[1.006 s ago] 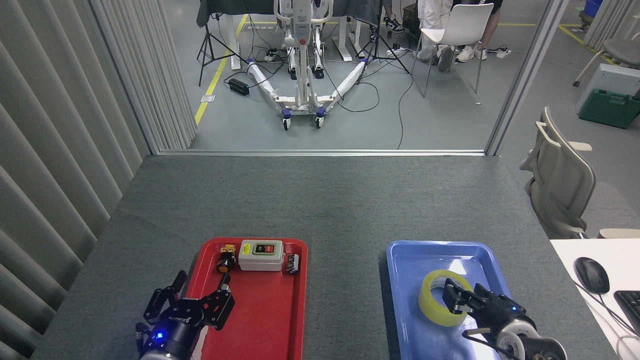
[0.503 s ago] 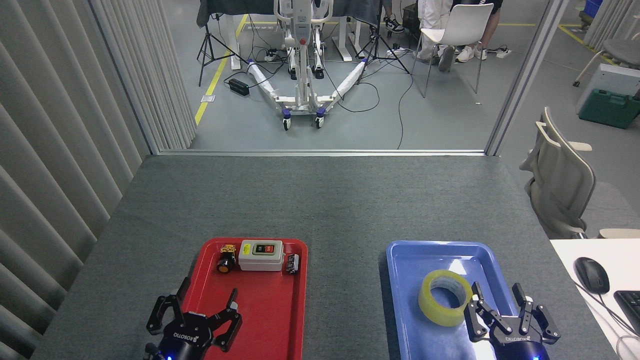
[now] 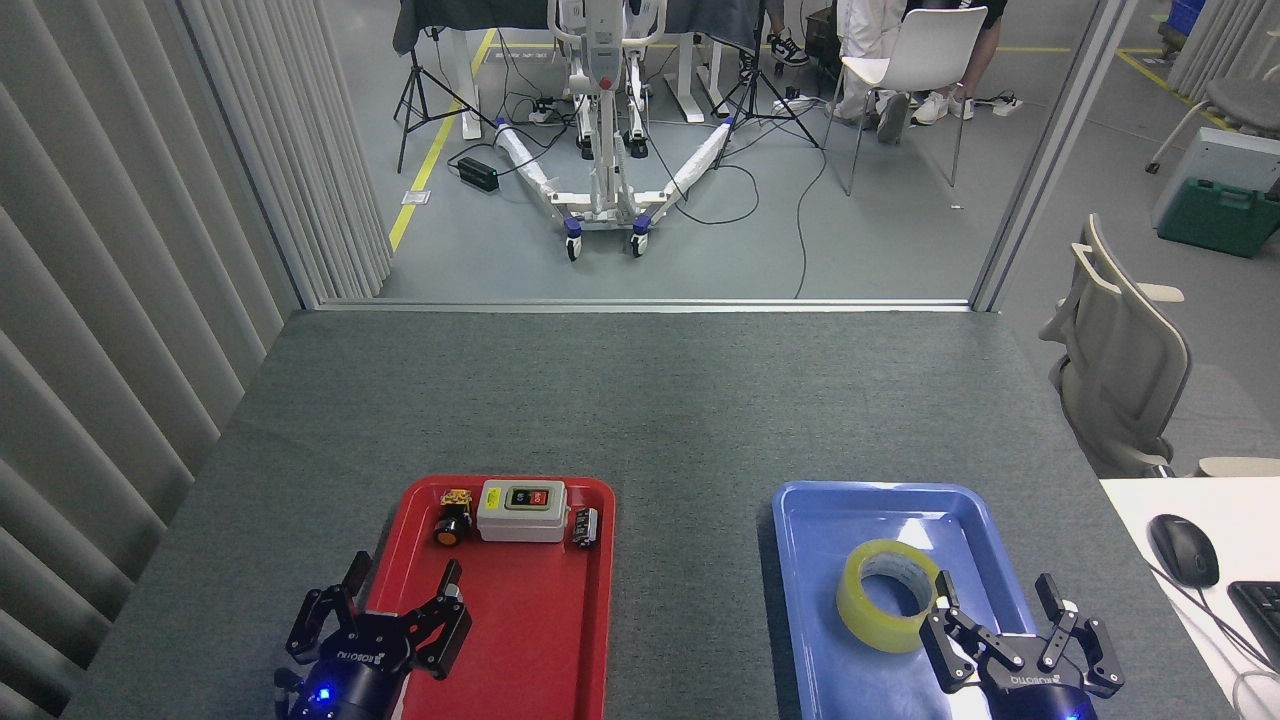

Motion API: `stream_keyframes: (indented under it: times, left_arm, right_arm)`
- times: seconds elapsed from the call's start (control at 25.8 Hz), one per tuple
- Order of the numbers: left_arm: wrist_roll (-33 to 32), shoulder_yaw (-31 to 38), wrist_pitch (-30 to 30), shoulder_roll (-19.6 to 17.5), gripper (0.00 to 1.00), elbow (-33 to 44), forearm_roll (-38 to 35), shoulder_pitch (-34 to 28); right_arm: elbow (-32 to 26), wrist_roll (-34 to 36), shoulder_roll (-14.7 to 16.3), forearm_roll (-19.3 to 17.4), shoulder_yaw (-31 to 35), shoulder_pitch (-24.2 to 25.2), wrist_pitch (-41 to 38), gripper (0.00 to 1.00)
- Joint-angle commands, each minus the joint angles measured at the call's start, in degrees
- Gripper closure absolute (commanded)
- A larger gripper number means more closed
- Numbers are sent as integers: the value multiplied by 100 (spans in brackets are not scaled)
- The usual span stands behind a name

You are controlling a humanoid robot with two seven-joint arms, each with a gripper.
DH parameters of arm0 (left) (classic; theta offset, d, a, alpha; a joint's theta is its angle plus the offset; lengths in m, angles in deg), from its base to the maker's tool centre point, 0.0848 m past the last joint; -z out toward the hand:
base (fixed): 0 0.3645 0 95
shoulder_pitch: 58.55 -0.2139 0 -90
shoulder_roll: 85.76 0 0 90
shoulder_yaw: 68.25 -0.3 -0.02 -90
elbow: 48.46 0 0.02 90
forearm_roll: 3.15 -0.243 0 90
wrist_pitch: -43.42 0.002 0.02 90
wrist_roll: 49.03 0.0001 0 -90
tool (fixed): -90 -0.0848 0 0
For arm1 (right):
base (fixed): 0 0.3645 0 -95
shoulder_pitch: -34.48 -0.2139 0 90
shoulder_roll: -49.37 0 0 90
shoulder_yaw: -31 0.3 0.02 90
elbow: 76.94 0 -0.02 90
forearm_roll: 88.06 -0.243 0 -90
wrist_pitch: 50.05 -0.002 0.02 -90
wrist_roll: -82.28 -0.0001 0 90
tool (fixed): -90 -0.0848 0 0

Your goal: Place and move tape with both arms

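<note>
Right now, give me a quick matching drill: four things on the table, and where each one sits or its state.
Things:
1. tape
2. switch box
3. left gripper
4. computer mouse

Places or states:
A. far end of the red tray
B. white desk at the right edge
C. lying flat in the blue tray
D. open, over the red tray's near left edge

Pairs: 1-C, 2-A, 3-D, 4-B

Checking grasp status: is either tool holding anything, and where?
Nothing held. Both the left tool and right tool are open; the tape lies free.
</note>
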Motion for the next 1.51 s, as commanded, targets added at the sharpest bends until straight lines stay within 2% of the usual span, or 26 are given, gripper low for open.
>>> stream_keyframes:
  times: [0.0,0.27,1.32,1.47]
  left_arm:
    - [0,-2,12,-25,0,82,-8,3]
    - [-9,-29,478,-60,0,47,0,-6]
    - [9,-38,460,-87,0,73,9,-94]
    - [-88,-11,258,-25,0,231,9,-85]
  right_arm:
    - [-1,-2,0,-8,3,-2,1,1]
    - [-9,-20,0,-26,-5,15,1,0]
    - [-9,-37,-44,-52,-5,103,-17,0]
    - [-9,-28,-53,-52,-14,103,-17,0]
